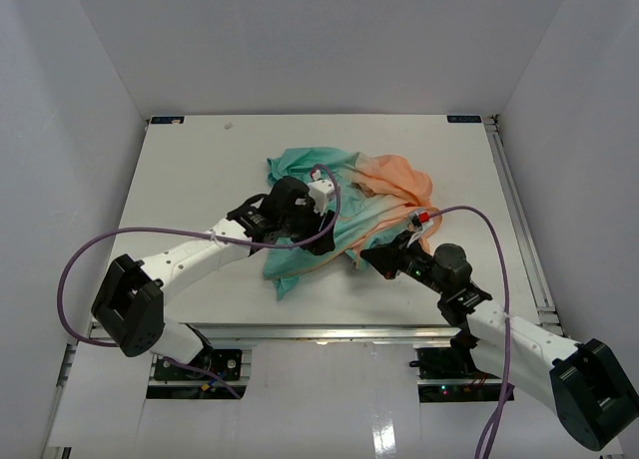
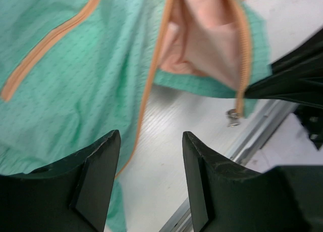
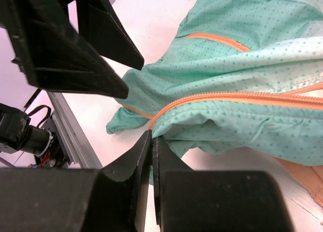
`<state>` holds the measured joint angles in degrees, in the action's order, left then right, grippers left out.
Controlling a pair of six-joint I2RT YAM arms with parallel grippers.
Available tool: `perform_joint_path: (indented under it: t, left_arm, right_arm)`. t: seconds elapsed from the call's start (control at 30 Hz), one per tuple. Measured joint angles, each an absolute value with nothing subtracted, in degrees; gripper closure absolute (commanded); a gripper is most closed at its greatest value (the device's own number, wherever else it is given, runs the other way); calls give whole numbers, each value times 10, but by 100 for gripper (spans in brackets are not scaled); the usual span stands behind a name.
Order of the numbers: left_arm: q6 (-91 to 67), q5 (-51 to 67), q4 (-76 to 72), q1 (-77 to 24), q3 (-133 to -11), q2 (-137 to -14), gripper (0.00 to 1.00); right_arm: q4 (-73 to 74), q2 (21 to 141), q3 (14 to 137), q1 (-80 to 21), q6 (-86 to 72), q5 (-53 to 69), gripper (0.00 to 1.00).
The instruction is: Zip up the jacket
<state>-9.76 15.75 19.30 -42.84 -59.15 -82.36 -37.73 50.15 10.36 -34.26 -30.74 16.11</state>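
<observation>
The black left gripper [image 2: 150,141], jaws apart and holding nothing, hangs over the white bench [image 1: 200,170] where the thin, crumpled jacket [image 1: 369,215], fading from peach-orange to teal-green, lies mid-bench, while the black right gripper [image 3: 152,138] is pinched tight on its teal hem at the end of the orange zipper [image 3: 227,97], beside the small metal slider [image 2: 232,116].

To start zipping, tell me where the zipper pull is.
Left wrist view: the zipper pull dangles at the right, beyond the left gripper, ending the orange zipper of the jacket.
</observation>
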Motion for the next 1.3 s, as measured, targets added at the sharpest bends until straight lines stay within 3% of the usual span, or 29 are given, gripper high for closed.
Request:
perform_joint_path:
  t: [0.43,0.7,1.3]
  left_arm:
    - [-28,4,442,-429,-612,-836,34]
    - [-7,-34,471,-429,-575,-798,32]
    - [26,-46,459,-423,-558,-847,44]
  right_arm:
    - [-362,475,94,-342,-294,163,92]
    - [-360,454,86,-342,-294,171,92]
    - [-353,415,77,-341,-294,174,92]
